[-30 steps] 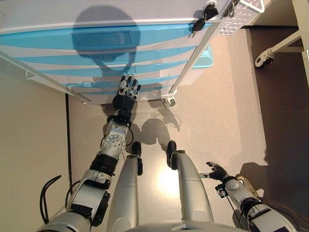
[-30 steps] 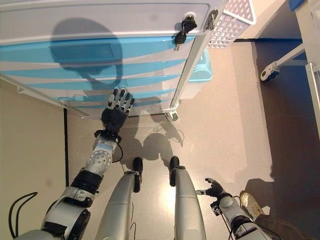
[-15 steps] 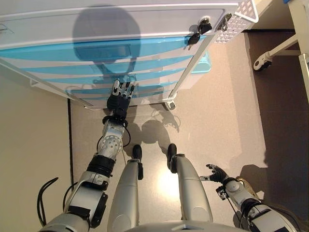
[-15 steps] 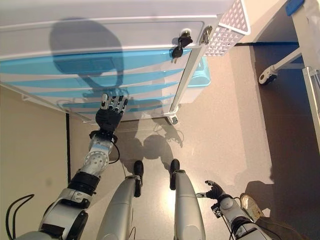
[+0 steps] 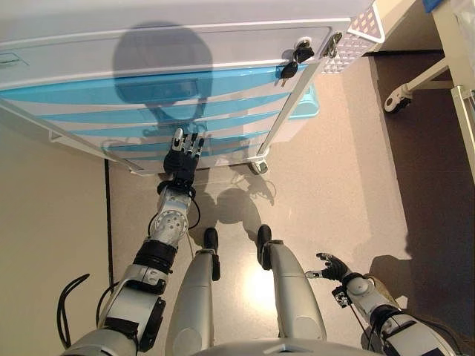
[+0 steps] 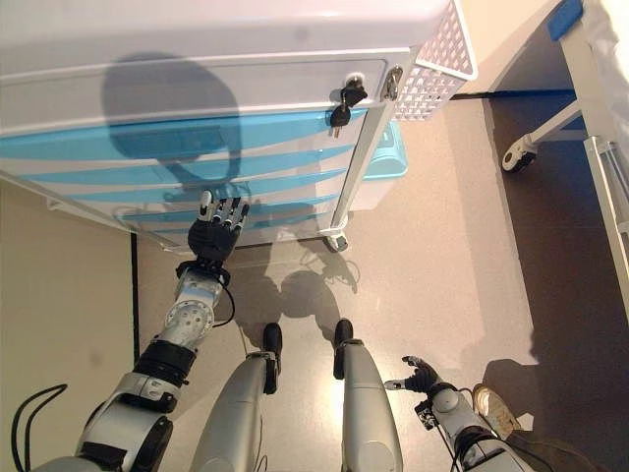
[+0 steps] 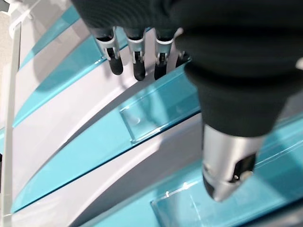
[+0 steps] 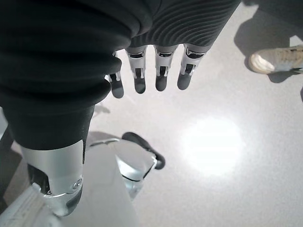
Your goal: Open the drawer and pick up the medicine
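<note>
A white drawer cabinet (image 5: 171, 44) with several blue-fronted drawers (image 5: 133, 87) stands on wheels ahead of me. All its drawers look closed, and no medicine shows. My left hand (image 5: 182, 153) is stretched out at the lower drawers, fingers straight and open, tips close to a blue drawer front (image 7: 142, 118) with a clear label pocket. Whether they touch it is unclear. My right hand (image 5: 332, 265) hangs low at my right side, open and empty, over bare floor (image 8: 213, 142). A bunch of dark keys (image 5: 293, 59) hangs from the lock at the cabinet's top right corner.
A white perforated basket (image 5: 355, 31) hangs on the cabinet's right side. A light blue bin (image 5: 306, 104) sits on the floor behind the cabinet's right leg. A wheeled white frame (image 5: 415, 85) stands at the far right. A person's shoe (image 8: 277, 59) is near my right hand.
The camera has shifted, showing more of the cabinet's top. My left hand has reached slightly further up toward the lower drawers. The right hand has stayed in place.
</note>
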